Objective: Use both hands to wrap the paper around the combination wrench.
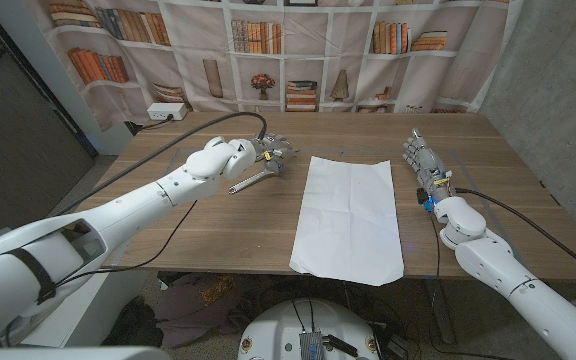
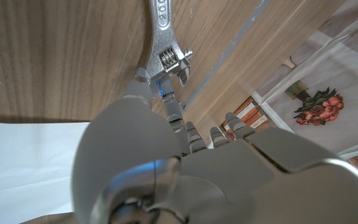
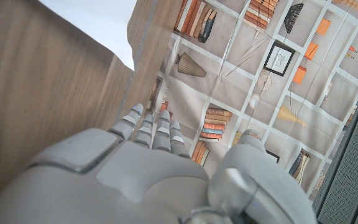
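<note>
Left hand closing on wrench left of paper, likely for moving it there; right hand waiting, fingers apart, holding nothing, right of sheet.

The wrench had small raised marks near the end of its handle in the left wrist view. They looked like round numbers, and they could be read as "200". The books on the backdrop had no words that could be read. Both robot hands carried small yellow tags.
</note>
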